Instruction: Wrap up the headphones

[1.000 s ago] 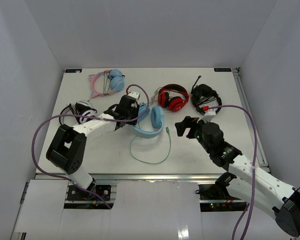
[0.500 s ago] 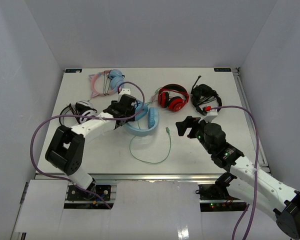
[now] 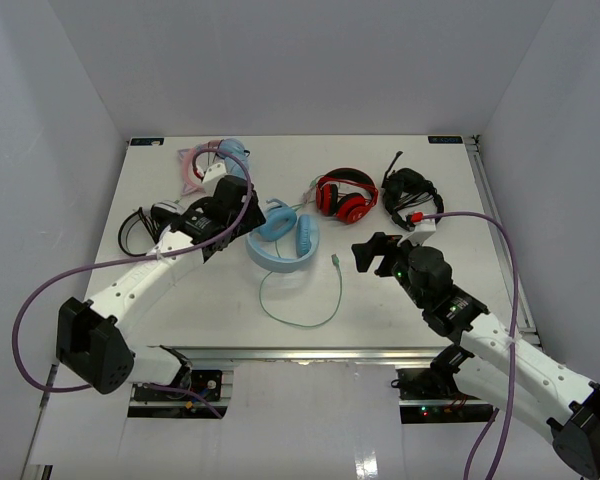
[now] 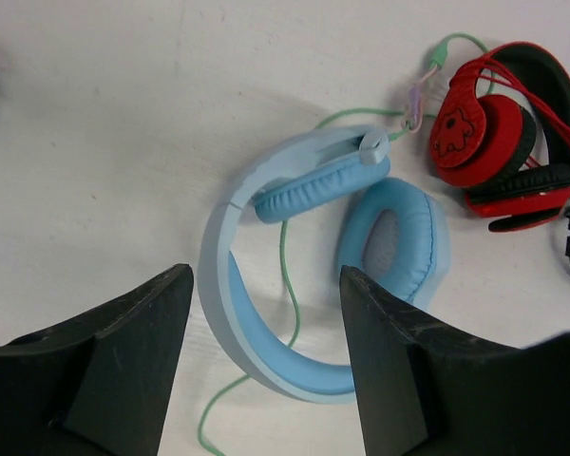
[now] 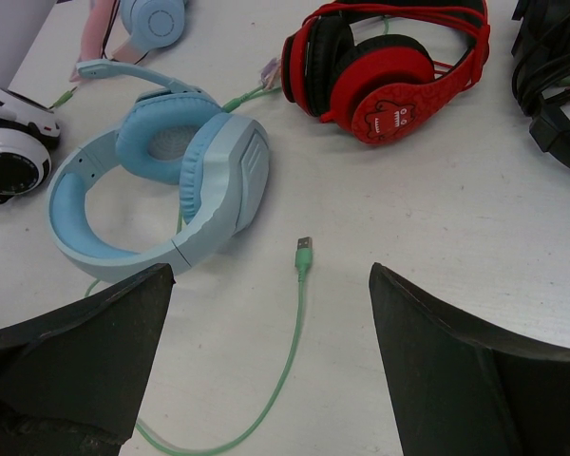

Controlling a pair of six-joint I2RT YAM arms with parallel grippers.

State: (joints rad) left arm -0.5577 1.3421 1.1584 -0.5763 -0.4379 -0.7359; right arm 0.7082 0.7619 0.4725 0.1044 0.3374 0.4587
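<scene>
The light-blue headphones lie flat on the white table at its middle, with the cups folded inward. Their thin green cable loops toward the near edge and ends in a USB plug. My left gripper is open and empty, just left of and above the headband. My right gripper is open and empty, right of the plug. In the right wrist view the headphones and the plug lie ahead of that gripper.
Red headphones lie behind and to the right of the blue pair. A black headset lies farther right. A pink cat-ear pair is at the back left. A black-and-white pair lies under the left arm.
</scene>
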